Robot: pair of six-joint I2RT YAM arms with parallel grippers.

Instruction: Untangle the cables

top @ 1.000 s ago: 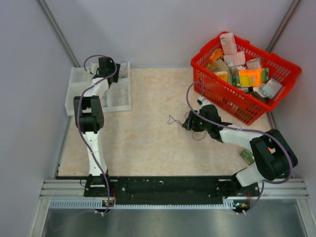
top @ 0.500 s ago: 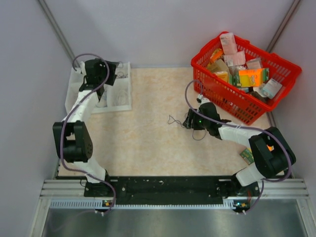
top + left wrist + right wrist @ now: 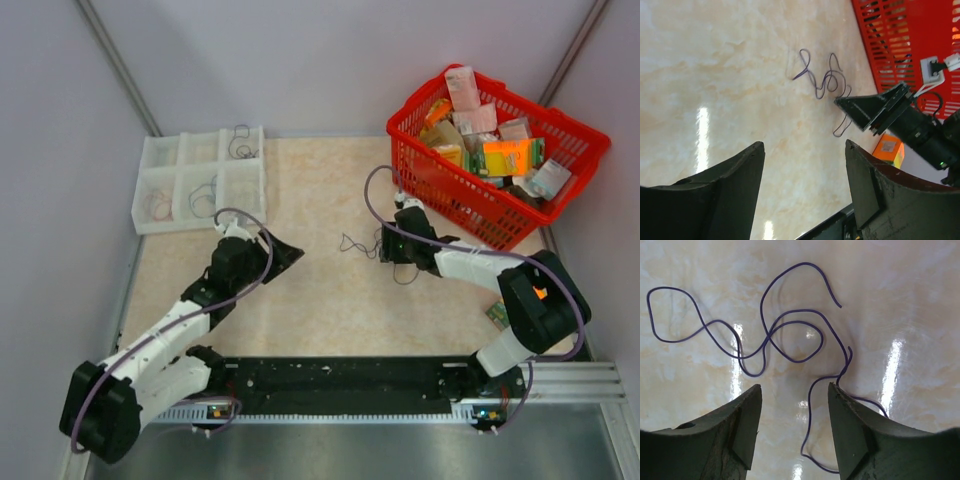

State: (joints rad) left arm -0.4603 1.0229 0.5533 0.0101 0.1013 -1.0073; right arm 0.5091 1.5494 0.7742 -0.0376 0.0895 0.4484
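Observation:
A loose tangle of thin purple cables (image 3: 357,245) lies on the beige table; the wrist views show its loops (image 3: 823,81) (image 3: 774,334) crossing one another. My right gripper (image 3: 384,243) stands low at the tangle's right end, open (image 3: 795,386). One strand runs down between its fingers and under the right one, and nothing is gripped. My left gripper (image 3: 291,256) is open and empty (image 3: 804,145). It points at the tangle from the left, a short way off. More thin cables (image 3: 240,143) lie as separate loops in the tray's compartments.
A white compartment tray (image 3: 158,152) stands at the back left. A red basket (image 3: 455,195) full of packets sits just behind and right of my right gripper. A small orange box (image 3: 497,317) lies beside the right arm.
My left arm has swung away from the tray at the back left, down to the middle of the table, and now faces the tangle. My right gripper has barely shifted.

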